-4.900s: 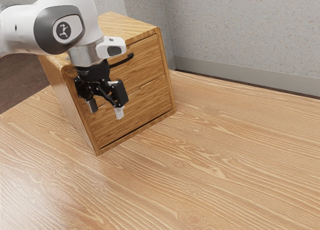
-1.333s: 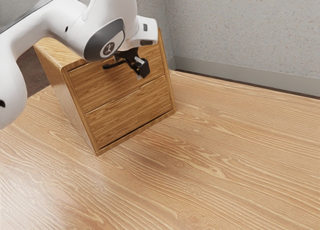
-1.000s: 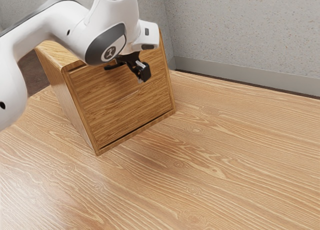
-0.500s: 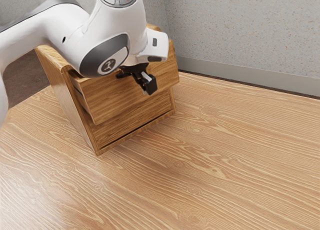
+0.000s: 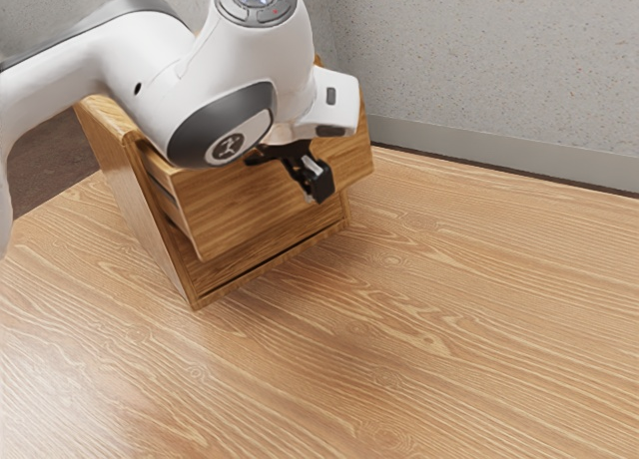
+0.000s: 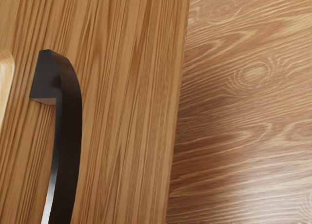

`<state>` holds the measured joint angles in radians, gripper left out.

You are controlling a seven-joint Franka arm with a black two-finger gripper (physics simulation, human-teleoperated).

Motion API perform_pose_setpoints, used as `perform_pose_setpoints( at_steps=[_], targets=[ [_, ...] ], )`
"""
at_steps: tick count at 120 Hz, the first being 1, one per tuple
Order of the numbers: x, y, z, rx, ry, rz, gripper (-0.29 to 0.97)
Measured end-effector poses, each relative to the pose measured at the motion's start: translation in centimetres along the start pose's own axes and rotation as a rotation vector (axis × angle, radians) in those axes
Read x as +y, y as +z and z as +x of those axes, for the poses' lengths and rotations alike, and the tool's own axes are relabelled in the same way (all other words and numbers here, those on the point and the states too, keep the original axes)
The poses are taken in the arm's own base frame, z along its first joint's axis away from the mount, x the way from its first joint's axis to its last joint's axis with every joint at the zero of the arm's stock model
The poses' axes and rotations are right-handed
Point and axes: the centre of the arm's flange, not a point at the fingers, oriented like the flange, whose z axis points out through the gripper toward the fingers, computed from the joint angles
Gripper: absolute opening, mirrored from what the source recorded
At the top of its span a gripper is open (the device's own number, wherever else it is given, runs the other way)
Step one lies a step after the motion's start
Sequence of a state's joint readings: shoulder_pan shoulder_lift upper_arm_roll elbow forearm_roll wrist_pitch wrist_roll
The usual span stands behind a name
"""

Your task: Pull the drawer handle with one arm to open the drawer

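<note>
The Franka arm's black pincer (image 5: 318, 183) grips the dark drawer handle (image 5: 268, 158) on a wooden cabinet's top drawer (image 5: 255, 195). Its fingers are drawn narrow, one on each side of the bar, near the middle of the handle. In the wrist view the handle (image 6: 66, 151) arcs off the drawer front (image 6: 126, 112) and runs toward the hand, with the counter's grain (image 6: 243, 112) beyond the drawer's edge.

The top drawer stands partway out of the cabinet (image 5: 125, 170), its face jutting past the flush lower drawer (image 5: 270, 241) beneath it. The cabinet sits near the counter's far corner at the exterior view's upper left, close to the speckled wall (image 5: 479, 50), with its front turned toward the open middle of the counter (image 5: 449, 309). The white arm (image 5: 200, 70) reaches in over the cabinet's top.

The step in hand appears to be the pull itself, with the grasp made and the drawer some way open but, by the look of it, not at full travel. The next move calls for a straight draw along the drawer's own line, away from the cabinet and toward the counter's near edge. The grip should stay firm, since a sideways tug could slip it off or skew the drawer.
</note>
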<state>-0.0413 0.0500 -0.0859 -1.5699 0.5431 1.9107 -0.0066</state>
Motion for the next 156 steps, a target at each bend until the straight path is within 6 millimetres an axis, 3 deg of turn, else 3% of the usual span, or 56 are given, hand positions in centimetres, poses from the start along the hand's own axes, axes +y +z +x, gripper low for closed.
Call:
perform_pose_setpoints(
  at_steps=[60,116,140,156],
  targets=[
    [4.7,-2.7,0.1,0.027,0.020,-0.001,0.68],
    [7.7,-5.1,-0.3,0.037,0.021,0.011,0.66],
    [7.3,-6.8,-1.0,0.035,0.000,0.054,0.67],
    [9.6,-9.2,-1.1,0.047,-0.008,-0.027,0.68]
  ],
)
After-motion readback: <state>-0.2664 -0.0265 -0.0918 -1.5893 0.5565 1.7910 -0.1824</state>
